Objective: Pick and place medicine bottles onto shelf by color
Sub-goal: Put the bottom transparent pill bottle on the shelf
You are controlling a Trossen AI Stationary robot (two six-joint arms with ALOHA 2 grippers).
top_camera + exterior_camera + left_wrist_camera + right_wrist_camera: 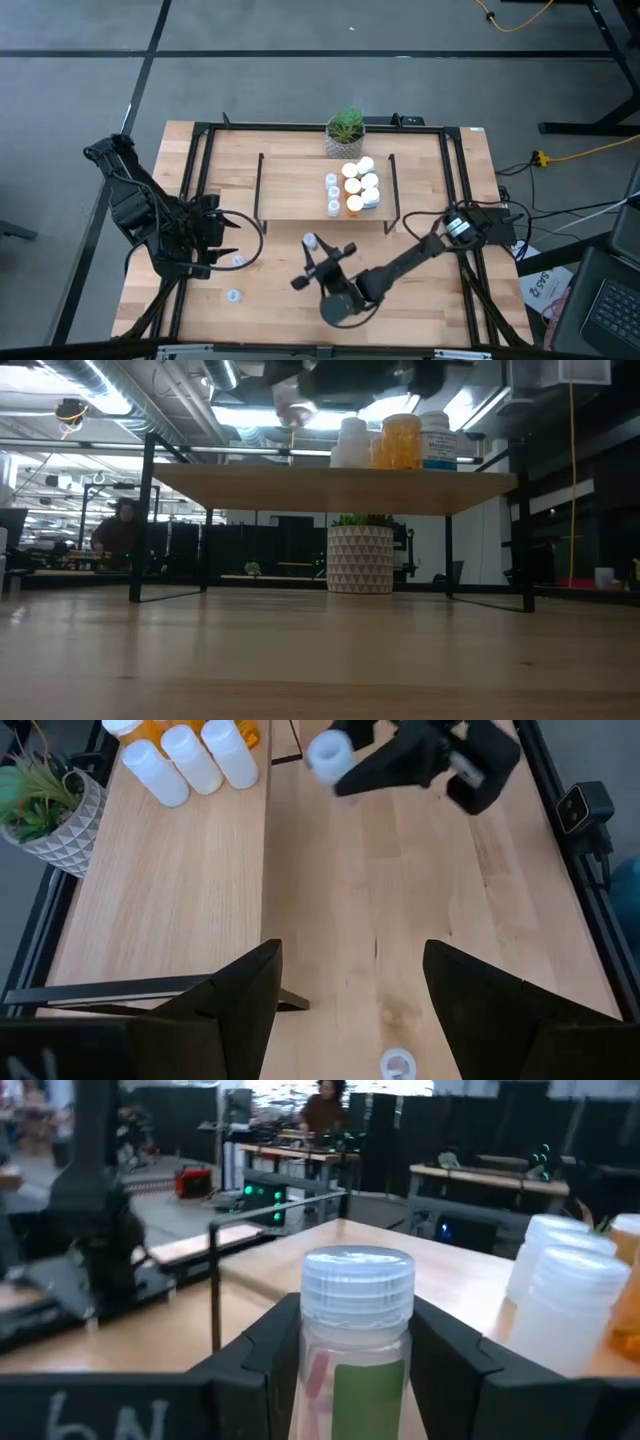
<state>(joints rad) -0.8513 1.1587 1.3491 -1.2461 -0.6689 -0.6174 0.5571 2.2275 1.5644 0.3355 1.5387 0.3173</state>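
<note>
The right gripper (355, 1370) holds a small clear bottle (357, 1335) tight between its two fingers. The bottle has a white cap and a green label with no words to read. The right arm reaches in high from the table's right side, just in front of the shelf (290, 185). White and orange bottles (355, 186) stand on the shelf's right end. The left gripper (345, 1010) waits at the left, fingers wide apart, holding nothing, near two bottles on the table (235, 278)

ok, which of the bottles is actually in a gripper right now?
The small clear bottle with the ribbed cap, clamped in the right gripper just in front of the shelf. The others stand on the shelf or sit loose by the left gripper.
</note>
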